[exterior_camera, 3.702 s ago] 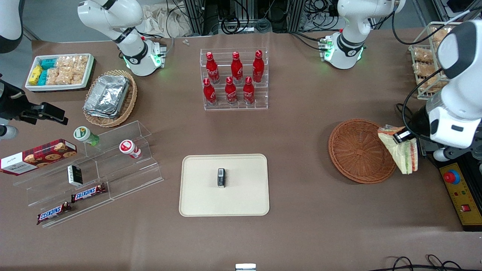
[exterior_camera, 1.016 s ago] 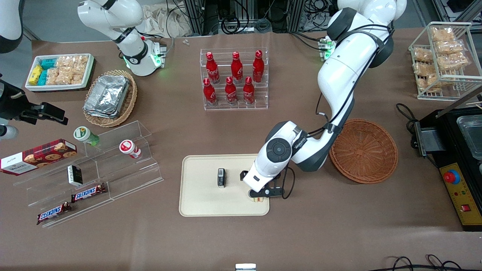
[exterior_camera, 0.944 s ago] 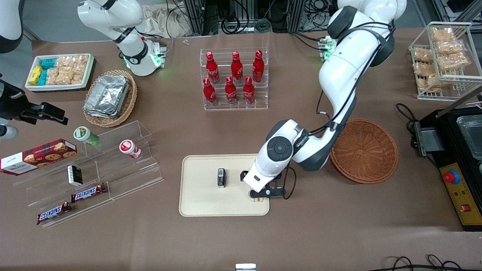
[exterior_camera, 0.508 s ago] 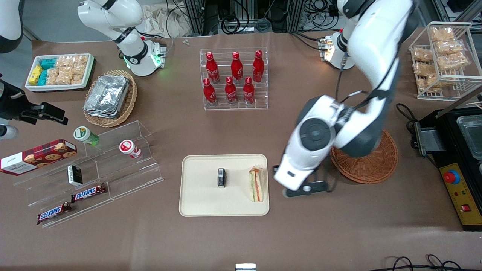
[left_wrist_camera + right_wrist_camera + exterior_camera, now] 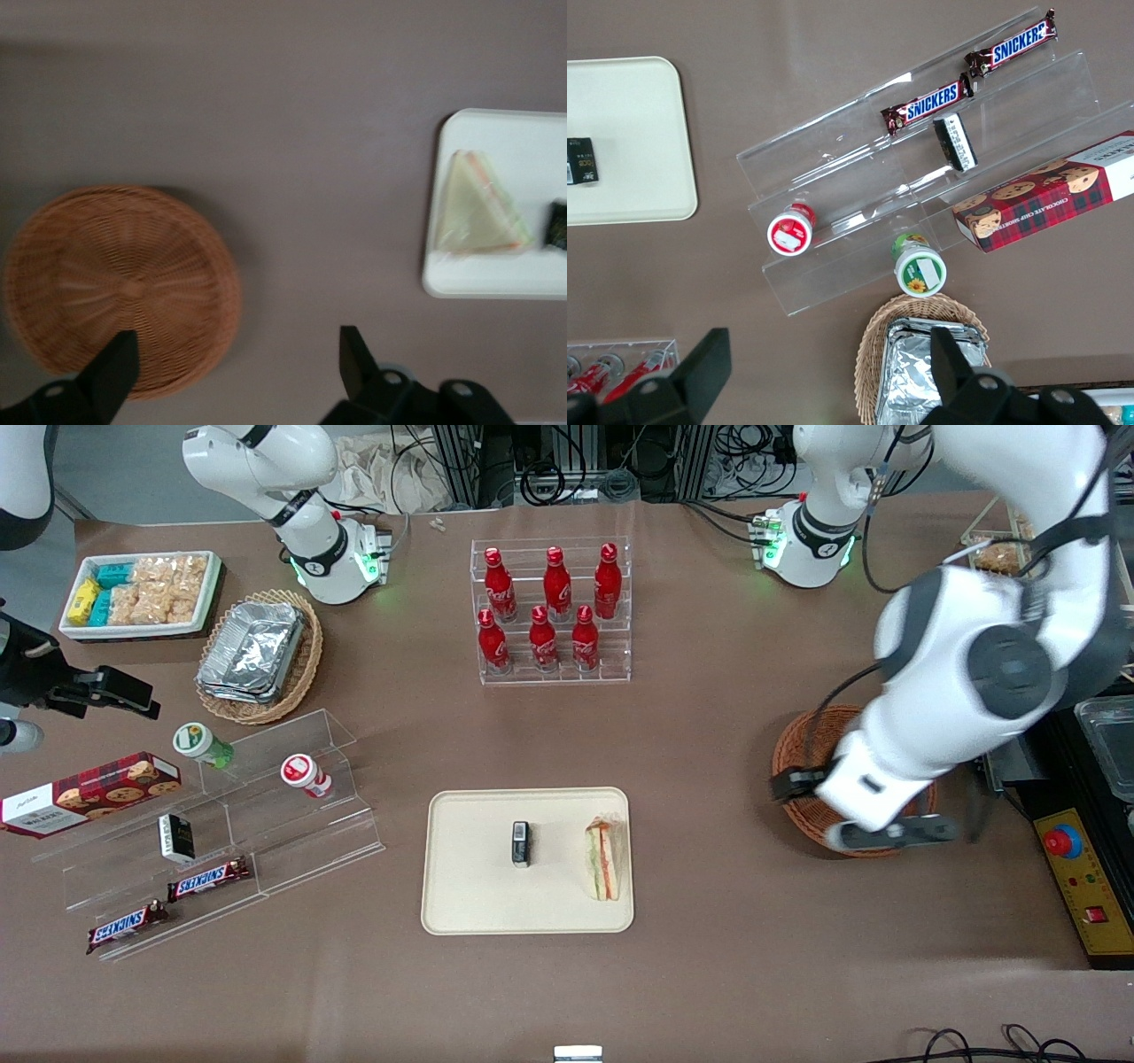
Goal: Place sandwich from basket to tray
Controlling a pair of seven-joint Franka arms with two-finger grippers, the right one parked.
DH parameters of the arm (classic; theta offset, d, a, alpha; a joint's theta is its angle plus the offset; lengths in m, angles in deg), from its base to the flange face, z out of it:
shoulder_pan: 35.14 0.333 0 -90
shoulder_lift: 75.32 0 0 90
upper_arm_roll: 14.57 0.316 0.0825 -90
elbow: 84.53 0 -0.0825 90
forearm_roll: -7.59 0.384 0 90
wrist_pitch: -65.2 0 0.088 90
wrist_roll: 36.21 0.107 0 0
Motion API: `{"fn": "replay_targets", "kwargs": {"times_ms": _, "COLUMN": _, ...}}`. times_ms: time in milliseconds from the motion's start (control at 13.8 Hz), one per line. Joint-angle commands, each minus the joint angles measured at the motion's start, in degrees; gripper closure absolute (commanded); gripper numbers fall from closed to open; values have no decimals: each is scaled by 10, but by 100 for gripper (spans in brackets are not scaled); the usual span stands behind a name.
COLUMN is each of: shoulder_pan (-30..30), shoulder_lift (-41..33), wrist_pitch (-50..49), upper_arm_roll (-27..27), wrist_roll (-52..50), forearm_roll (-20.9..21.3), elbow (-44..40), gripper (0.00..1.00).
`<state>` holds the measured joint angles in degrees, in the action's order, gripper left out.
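Sandwich is down on the tray, standing on its edge near the tray edge closest to the basket, just beside but apart from the small dark object at the tray's middle. Wrist view agrees: sandwich sits inside the tray rim, nothing holding it.

Your change since a second ago: then the gripper was low over that tray corner with the sandwich barely visible under it; half a second ago the arm had already pulled off and the sandwich lay exposed. Now the gripper hangs above the basket's near edge, well apart from the tray. Fingers are spread wide with nothing between them; the wrist view shows only table and the basket under them.

Basket looks bare in both views, what you can see of it past the arm.

Judgement: release done, transfer looks complete. You only need to finish the retreat; no regrasp needed unless you want the sandwich farther from the rim. It lies close to the edge, so avoid any sweep back over the tray.
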<state>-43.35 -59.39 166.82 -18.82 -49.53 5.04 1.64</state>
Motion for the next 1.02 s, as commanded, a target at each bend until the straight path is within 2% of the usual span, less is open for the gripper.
{"fn": "replay_targets", "kwargs": {"times_ms": 0, "shoulder_pan": 4, "shoulder_lift": -114, "wrist_pitch": 44, "upper_arm_roll": 58, "wrist_roll": 92, "forearm_roll": -19, "elbow": 148, "gripper": 0}}
{"fn": "replay_targets", "kwargs": {"times_ms": 218, "shoulder_pan": 17, "shoulder_lift": -121, "wrist_pitch": 31, "upper_arm_roll": 86, "wrist_roll": 131, "forearm_roll": -6, "elbow": 163, "gripper": 0}}
{"fn": "replay_targets", "kwargs": {"times_ms": 363, "shoulder_pan": 19, "shoulder_lift": -114, "wrist_pitch": 27, "upper_arm_roll": 83, "wrist_roll": 137, "forearm_roll": 44, "elbow": 141, "gripper": 0}}
{"fn": "replay_targets", "kwargs": {"times_ms": 508, "shoulder_pan": 19, "shoulder_lift": -101, "wrist_pitch": 26, "upper_arm_roll": 76, "wrist_roll": 134, "forearm_roll": 49, "elbow": 122, "gripper": 0}}
{"fn": "replay_targets", "kwargs": {"times_ms": 798, "shoulder_pan": 23, "shoulder_lift": -56, "wrist_pitch": -34, "upper_arm_roll": 65, "wrist_roll": 136, "forearm_roll": 54, "elbow": 32, "gripper": 0}}
{"fn": "replay_targets", "kwargs": {"times_ms": 871, "shoulder_pan": 45, "shoulder_lift": -51, "wrist_pitch": -35, "upper_arm_roll": 46, "wrist_roll": 136, "forearm_roll": 51, "elbow": 24, "gripper": 0}}
{"fn": "replay_targets", "kwargs": {"times_ms": 944, "shoulder_pan": 80, "shoulder_lift": -51, "wrist_pitch": -35, "upper_arm_roll": 4, "wrist_roll": 136, "forearm_roll": 53, "elbow": 21, "gripper": 0}}
